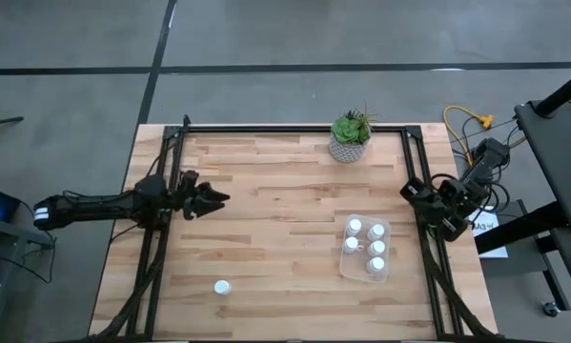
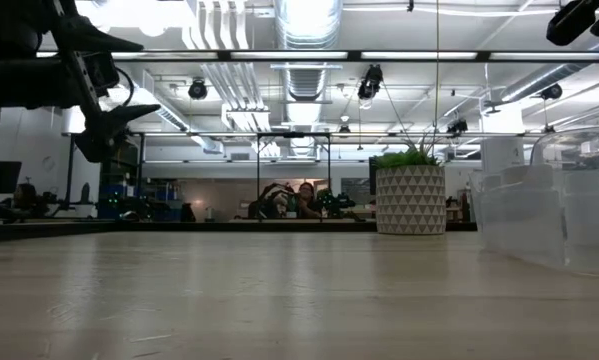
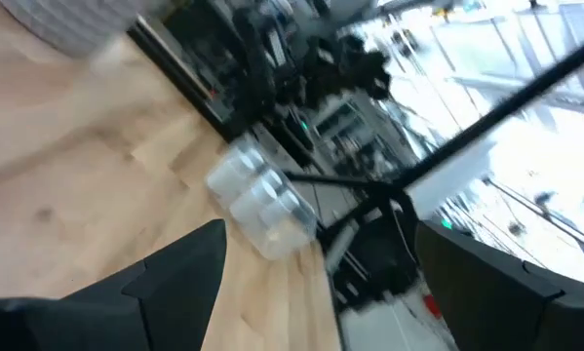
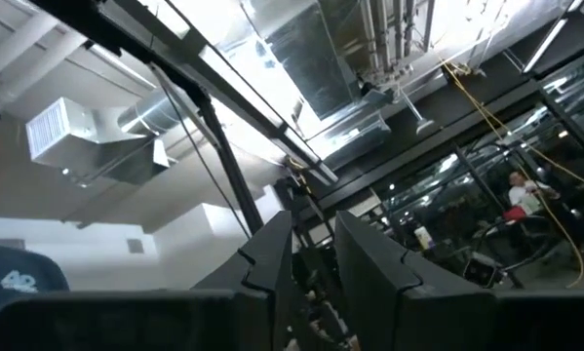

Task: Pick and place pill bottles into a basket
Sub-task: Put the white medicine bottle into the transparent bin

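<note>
The clear basket stands on the table's right half with several white pill bottles upright inside it. It also shows in the left wrist view and the low view. One more white bottle stands alone near the front edge, left of centre. My left gripper is open and empty above the table's left half, pointing right; it also shows in the left wrist view. My right gripper waits at the table's right edge, tipped upward, its fingers close together on nothing.
A pale patterned pot with a green plant stands at the far edge, right of centre. Dark frame rails run along the table's left, right and far sides. Bare wood lies between the lone bottle and the basket.
</note>
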Controlling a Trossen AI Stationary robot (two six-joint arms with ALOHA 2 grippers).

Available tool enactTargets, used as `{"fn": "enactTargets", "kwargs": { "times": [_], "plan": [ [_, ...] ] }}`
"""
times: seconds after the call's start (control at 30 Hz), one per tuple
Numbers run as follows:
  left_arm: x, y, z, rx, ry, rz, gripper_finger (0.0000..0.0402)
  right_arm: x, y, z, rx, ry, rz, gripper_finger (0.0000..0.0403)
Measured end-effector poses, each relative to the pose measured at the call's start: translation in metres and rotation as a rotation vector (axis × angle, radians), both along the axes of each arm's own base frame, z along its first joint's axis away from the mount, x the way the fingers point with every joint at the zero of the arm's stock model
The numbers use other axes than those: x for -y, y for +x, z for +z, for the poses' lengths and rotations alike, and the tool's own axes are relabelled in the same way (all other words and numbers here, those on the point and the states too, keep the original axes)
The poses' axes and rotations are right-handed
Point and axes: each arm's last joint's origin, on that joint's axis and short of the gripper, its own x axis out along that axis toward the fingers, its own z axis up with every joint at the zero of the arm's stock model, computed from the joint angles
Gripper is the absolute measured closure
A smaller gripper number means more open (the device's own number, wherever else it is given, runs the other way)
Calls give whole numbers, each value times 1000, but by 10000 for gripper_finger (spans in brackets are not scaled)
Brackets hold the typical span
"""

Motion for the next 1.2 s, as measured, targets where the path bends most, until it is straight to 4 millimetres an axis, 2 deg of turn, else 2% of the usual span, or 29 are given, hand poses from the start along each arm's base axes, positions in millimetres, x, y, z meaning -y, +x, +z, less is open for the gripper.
{"fn": "enactTargets", "kwargs": {
  "times": [0.13, 0.23, 0.47, 0.6, 0.97, 1.2],
  "plan": [
    [4, 1, 0, -4, -15, -131, 87, 0, 0, 0, 0, -52, -38, 324],
    [7, 1, 6, 58, 5, -227, 87, 0, 0, 0, 1, -88, -67, 323],
    [14, 0, 9, 137, 252, -330, 87, 0, 0, 0, 2, -115, -88, 333],
    [20, 3, 4, 137, 375, -432, 87, 0, 0, 0, 3, -115, -88, 335],
    [35, 17, -26, -8, 483, -707, 87, 0, 0, 0, 3, -87, -66, 321],
    [39, 28, -33, -14, 514, -763, 87, 0, 0, 0, 2, -43, -32, 327]
  ]
}}
